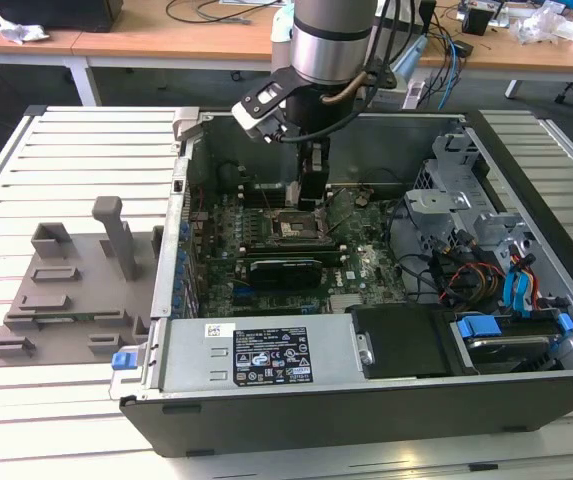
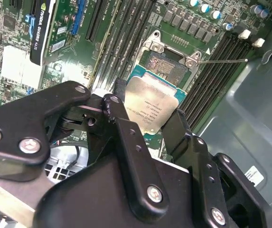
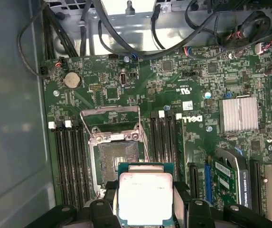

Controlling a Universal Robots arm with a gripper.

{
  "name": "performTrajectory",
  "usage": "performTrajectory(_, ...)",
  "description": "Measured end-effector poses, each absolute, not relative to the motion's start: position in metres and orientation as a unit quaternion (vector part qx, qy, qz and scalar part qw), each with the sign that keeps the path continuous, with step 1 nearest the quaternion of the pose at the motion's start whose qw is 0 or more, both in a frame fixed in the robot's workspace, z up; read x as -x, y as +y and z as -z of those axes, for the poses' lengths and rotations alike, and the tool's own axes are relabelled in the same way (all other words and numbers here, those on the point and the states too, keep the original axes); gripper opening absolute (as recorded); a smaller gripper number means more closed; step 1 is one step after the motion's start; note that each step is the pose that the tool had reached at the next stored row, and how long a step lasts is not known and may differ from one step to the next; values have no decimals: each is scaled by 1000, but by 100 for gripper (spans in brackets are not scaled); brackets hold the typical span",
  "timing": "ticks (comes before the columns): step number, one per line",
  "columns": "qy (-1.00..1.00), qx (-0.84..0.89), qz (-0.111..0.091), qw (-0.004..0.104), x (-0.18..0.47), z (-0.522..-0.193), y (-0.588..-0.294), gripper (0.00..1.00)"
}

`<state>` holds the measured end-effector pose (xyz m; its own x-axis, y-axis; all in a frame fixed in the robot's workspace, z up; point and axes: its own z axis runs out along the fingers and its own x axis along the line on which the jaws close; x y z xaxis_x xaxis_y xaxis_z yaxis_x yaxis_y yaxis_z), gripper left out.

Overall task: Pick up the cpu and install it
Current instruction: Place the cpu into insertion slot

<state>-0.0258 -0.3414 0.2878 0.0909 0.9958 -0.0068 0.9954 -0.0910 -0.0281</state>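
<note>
Pinching the cpu [image 2: 151, 100] by two opposite edges, the gripper [image 2: 148, 110] is recorded with its fingers closed onto the chip, whose metal lid is turned toward the wrist cameras. The chip is held in the air inside the open computer case [image 1: 386, 405], low over the motherboard [image 3: 173, 90], and is not yet seated. The deciding relation is noted in both wrist views: the open socket [image 3: 117, 159] lies just beyond the chip's far edge, away from the gripper body, and is overlapped only along its near border. The socket's hold-down frame [image 3: 114, 137] is seen folded back, so the cavity is exposed. The chip's edges are judged roughly parallel to the socket's, so an offset rather than a rotation is judged to separate them. The grey fixture tray [image 1: 66, 290] is seen well apart, at the exterior view's left.
</note>
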Motion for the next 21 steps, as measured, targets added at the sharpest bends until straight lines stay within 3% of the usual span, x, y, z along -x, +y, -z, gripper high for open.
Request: performTrajectory(21, -738, 674, -13, 7, 26, -267, -341, 55)
